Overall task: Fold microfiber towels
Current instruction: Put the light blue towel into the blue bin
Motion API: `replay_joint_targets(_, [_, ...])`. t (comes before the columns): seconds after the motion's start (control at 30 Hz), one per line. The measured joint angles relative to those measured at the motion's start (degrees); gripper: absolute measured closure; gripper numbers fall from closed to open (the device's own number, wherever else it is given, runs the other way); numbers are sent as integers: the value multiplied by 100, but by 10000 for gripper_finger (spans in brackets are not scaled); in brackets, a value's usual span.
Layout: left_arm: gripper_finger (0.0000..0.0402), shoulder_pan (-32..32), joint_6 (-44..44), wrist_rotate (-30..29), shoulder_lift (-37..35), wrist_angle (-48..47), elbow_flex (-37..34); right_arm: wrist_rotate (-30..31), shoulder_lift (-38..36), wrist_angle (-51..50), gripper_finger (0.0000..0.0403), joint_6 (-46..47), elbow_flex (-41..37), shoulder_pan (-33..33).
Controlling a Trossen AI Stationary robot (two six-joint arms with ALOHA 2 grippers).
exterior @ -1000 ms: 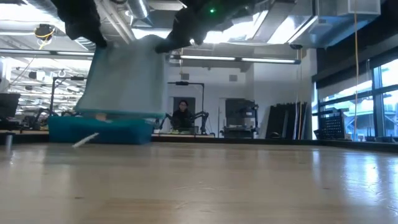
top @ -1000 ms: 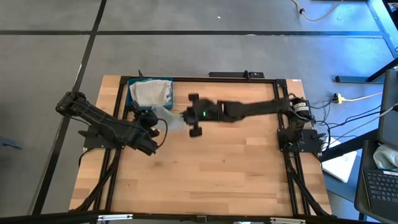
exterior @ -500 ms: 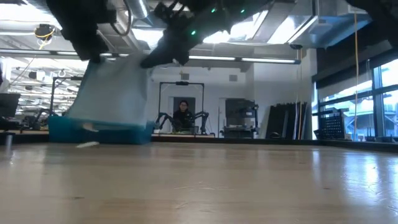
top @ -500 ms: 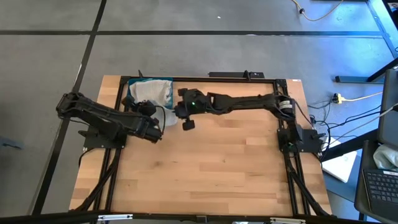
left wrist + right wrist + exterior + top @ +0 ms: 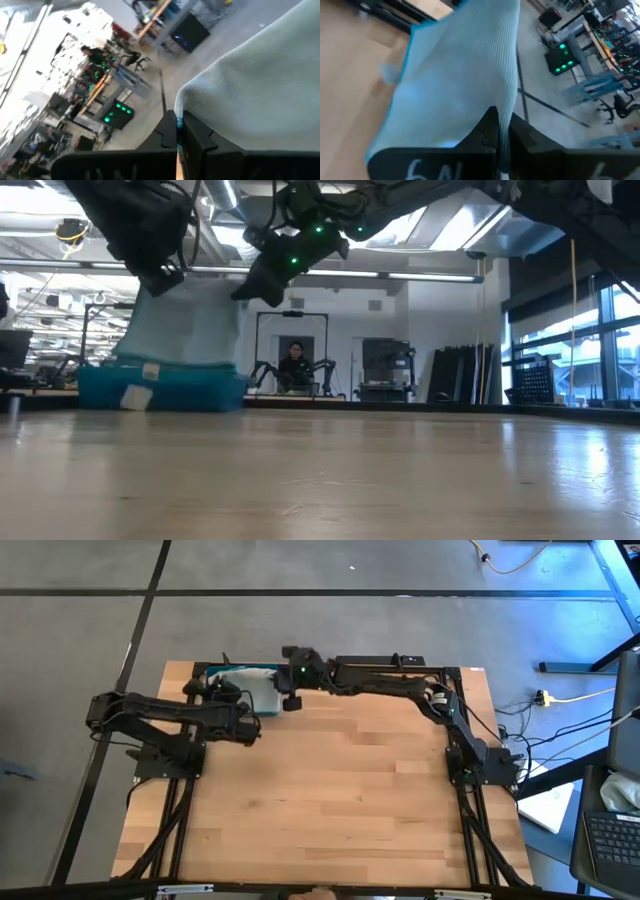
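No legible text, label, brand, number or sign found in any view. White markings on the right gripper [image 5: 502, 131] housing, seen in the right wrist view, cannot be read.

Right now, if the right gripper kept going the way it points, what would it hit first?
Probably the blue tray with towels: the right gripper, pinching the pale blue towel, points toward it, though depth is unclear.
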Motion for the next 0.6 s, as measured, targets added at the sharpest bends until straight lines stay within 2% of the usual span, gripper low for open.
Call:
replay_joint_targets(0.1, [401,348,-89,-79,-100,1,0,-149,9,-28,391,-134,119,-155])
replay_joint_targets(0.27, [401,715,-43,53,-162,51,4,-910,6,92,391,-66,77,-311])
replay_joint_targets(0.4, [401,780,46,142,-162,63,4,-1069,29,121,391,-38,76,-330])
replay_joint_targets(0.6, [401,539,349,644,-162,38,4,-1203,39,-278,391,-37,76,-246])
